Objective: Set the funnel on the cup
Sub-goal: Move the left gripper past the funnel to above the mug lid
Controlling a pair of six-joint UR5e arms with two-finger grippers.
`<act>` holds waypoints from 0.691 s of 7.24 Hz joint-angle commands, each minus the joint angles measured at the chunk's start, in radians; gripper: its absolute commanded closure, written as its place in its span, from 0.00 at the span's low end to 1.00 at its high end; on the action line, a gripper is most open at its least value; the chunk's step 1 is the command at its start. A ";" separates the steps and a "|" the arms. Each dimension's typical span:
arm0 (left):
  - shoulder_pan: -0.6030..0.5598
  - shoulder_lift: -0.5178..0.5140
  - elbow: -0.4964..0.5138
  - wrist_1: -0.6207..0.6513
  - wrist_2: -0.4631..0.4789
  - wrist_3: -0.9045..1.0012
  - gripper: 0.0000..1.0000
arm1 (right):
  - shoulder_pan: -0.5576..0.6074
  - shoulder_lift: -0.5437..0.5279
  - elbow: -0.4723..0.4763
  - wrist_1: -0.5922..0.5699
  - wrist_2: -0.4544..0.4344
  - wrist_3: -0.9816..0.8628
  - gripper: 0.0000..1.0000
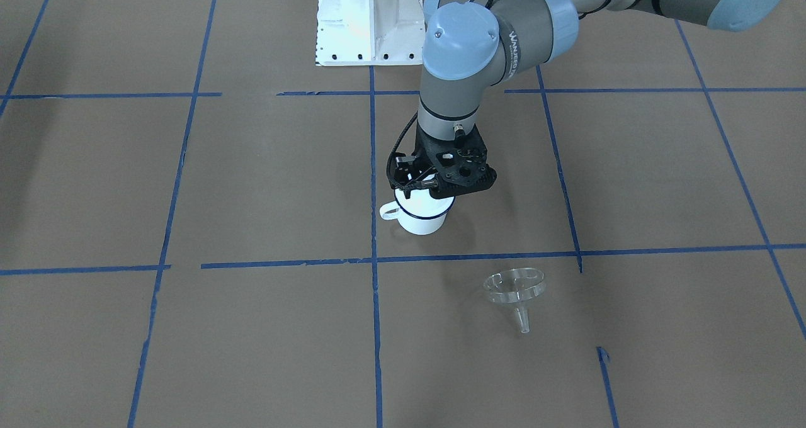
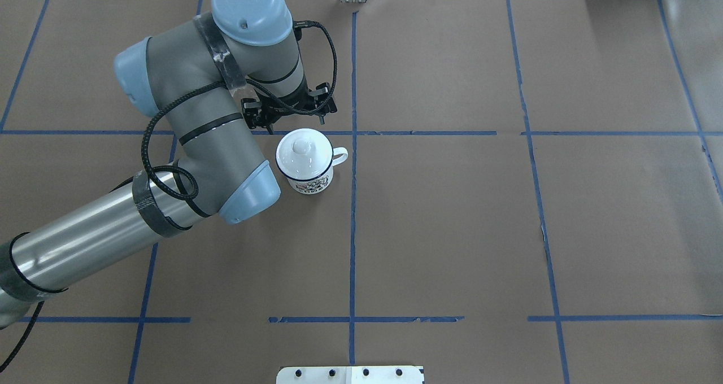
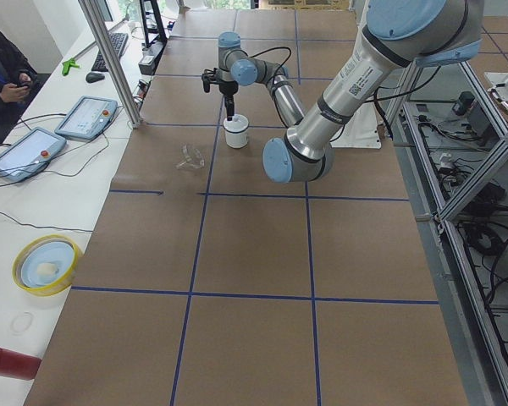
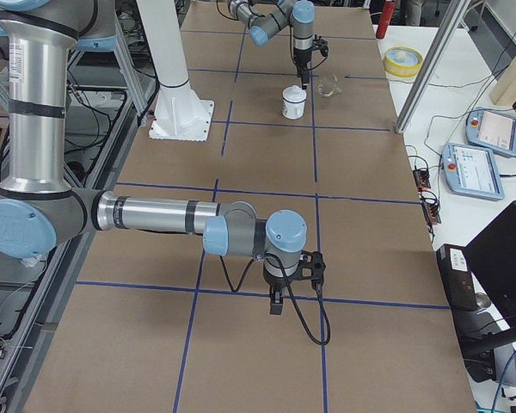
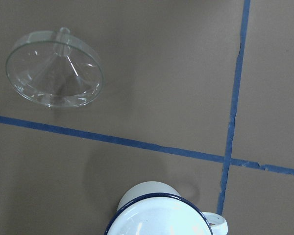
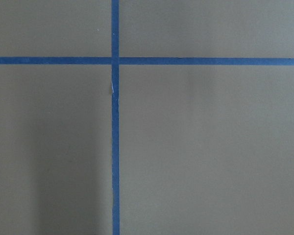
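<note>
The cup is a white enamel mug with a dark blue rim, and it stands upright near the table's middle. A round white knobbed lid sits on it. The cup also shows at the bottom of the left wrist view. The clear funnel lies on the paper apart from the cup, with its spout toward the operators' side; it also shows in the left wrist view. My left gripper hovers just above the lidded cup, and its fingers are open. My right gripper hangs over bare table far from both; it is open.
The white robot base stands behind the cup. Blue tape lines cross the brown paper. A yellow bowl, tablets and a seated person are on the operators' side, off the paper.
</note>
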 commanded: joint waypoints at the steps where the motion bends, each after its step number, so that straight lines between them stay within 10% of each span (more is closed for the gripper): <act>1: 0.025 0.002 0.003 -0.003 0.005 -0.004 0.00 | 0.000 0.000 0.000 0.000 0.000 0.000 0.00; 5: 0.037 0.011 0.000 -0.006 0.005 -0.002 0.01 | 0.000 0.000 0.000 0.000 0.000 0.000 0.00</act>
